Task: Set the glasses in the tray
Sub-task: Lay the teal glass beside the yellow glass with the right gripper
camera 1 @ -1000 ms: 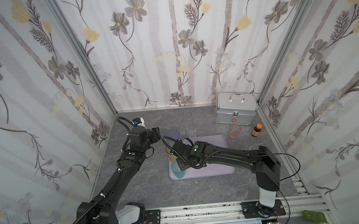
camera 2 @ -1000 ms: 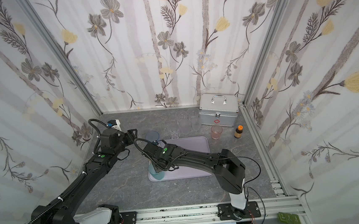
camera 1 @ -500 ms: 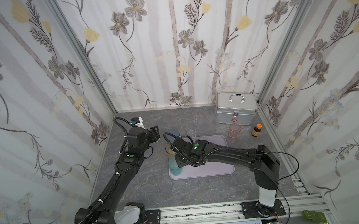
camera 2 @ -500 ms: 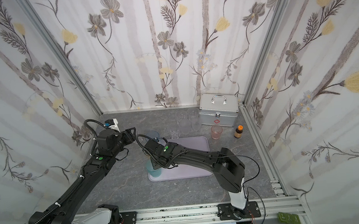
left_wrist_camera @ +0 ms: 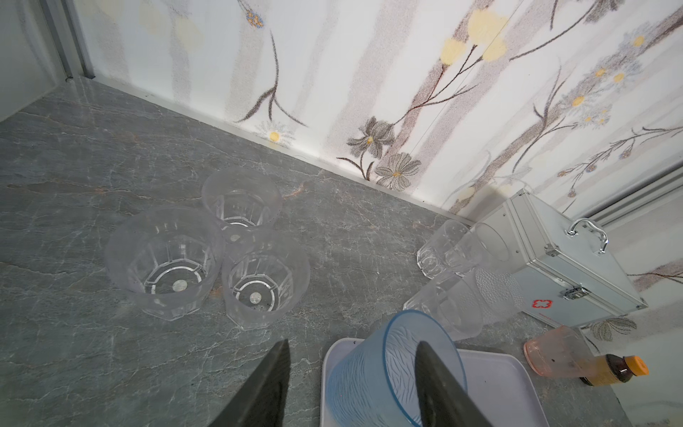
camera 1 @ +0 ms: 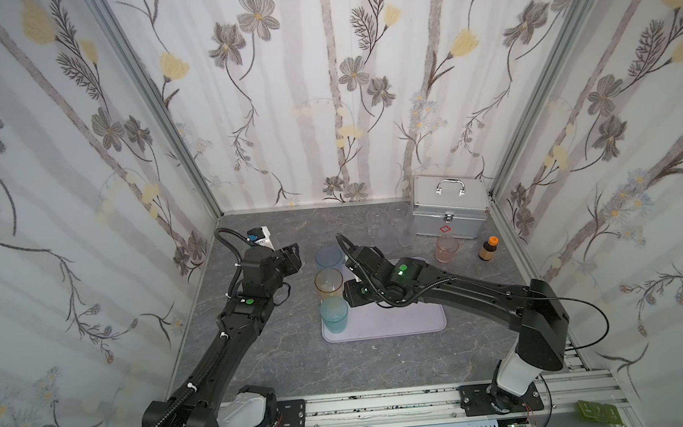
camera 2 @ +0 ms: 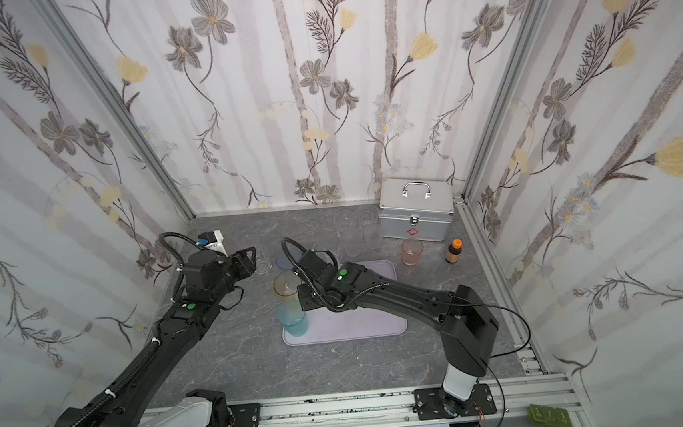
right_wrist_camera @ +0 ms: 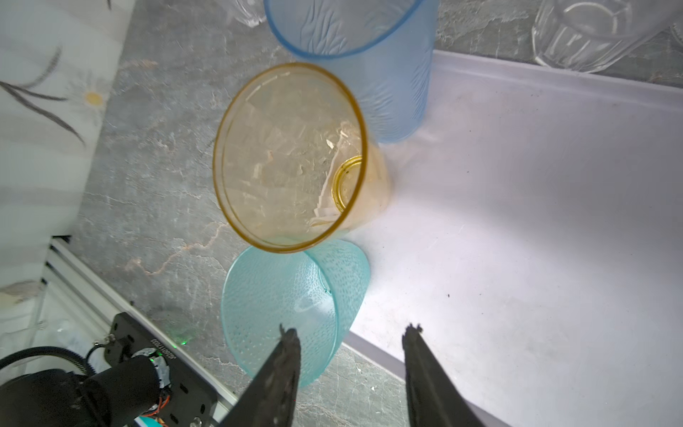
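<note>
Parted and empty, the right gripper (right_wrist_camera: 351,331) hangs over the pale lilac tray (right_wrist_camera: 517,222), just beside the teal tumbler (right_wrist_camera: 281,295). The left gripper (left_wrist_camera: 353,344), jaws likewise apart and holding nothing, hovers over the tabletop (left_wrist_camera: 111,148) near the tray's far left corner. From the right wrist, the teal one, an amber tumbler (right_wrist_camera: 288,155) and a blue tumbler (right_wrist_camera: 369,74) stand upright in a row along one edge of the tray, bases inside its low rim. The same view picks out dark specks on the tray floor that neither top view resolves. Three short faceted tumblers (left_wrist_camera: 166,262), clustered on the bare table, show plainly from the left wrist but are hard to make out beyond the left gripper in both top views. Those top views take in the whole room: a grey veined stone-look surface, floral wallpaper (camera 1: 321,78) on three sides and a silver metal case (camera 1: 450,210) in the far right corner. Outside the tray stand clear and frosted tumblers (camera 1: 388,225) by the case, a pink tumbler (camera 1: 447,248) and, near it, a brown bottle (camera 1: 488,249) with an orange cap.
</note>
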Controlling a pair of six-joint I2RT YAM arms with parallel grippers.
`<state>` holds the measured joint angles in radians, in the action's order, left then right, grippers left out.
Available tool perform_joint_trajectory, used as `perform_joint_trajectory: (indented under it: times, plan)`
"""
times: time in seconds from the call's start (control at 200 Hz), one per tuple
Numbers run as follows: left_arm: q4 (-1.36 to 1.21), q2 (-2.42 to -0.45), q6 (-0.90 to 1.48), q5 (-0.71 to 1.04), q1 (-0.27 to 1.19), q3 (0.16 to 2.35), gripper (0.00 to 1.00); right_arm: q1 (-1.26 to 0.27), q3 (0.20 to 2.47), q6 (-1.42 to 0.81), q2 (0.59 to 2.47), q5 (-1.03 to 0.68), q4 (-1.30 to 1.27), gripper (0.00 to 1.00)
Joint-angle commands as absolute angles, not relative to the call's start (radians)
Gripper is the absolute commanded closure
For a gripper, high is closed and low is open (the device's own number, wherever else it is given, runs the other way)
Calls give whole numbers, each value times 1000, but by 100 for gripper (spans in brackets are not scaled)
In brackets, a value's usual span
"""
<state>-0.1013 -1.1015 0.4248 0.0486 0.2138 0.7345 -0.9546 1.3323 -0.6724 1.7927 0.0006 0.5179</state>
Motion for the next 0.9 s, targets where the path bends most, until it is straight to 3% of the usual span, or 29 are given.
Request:
perform_joint_trajectory:
  times: [0.0, 0.215, 0.345, 0.585, 0.894]
  plan:
    - [-140, -1110, 428, 45, 212, 732, 44, -886, 1259, -706, 1742, -54, 395, 52]
    - [-154, -1105, 436, 38, 224, 737, 50, -828, 1185, -691, 1720, -65, 400, 52]
    - [-171, -1133, 443, 52, 229, 733, 50, -845, 1106, -723, 1755, -178, 282, 52]
    - [-212, -1136, 455, 54, 245, 715, 48, -941, 1129, -727, 1885, -197, 252, 52]
    - [-212, -1131, 431, 33, 245, 706, 47, -949, 1127, -709, 1924, -212, 243, 53]
